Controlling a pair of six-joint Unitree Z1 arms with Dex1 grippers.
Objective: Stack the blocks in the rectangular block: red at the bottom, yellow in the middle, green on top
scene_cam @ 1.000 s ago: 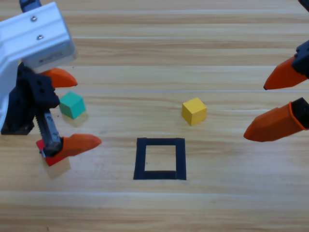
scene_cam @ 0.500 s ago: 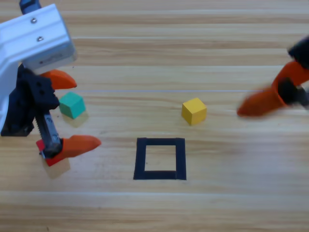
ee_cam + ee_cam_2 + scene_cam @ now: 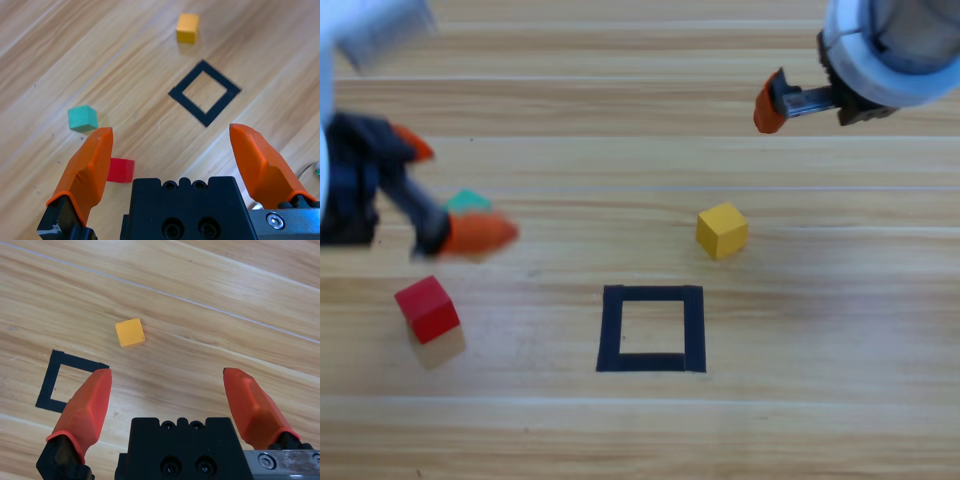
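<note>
Red cube (image 3: pixel 427 308) sits free on the table (image 3: pixel 820 330) at about 9 o'clock from the taped rectangle (image 3: pixel 652 328), a plain small block with nothing touching it. Above it, toward 10 o'clock, the left end effector (image 3: pixel 445 195) hangs with its jaws spread wide and empty, the teal-green cube (image 3: pixel 468 200) partly hidden between them; in its wrist view both cubes lie clear below the orange tips. Nothing lies inside the rectangle, bare wood showing within the black outline, so no layer is laid yet. Yellow cube (image 3: pixel 722 230) rests just beyond the rectangle at 1 o'clock. Farther out at 1 o'clock the right end effector (image 3: pixel 790 103) hovers high, jaws wide and empty, apparently lining up on yellow.
</note>
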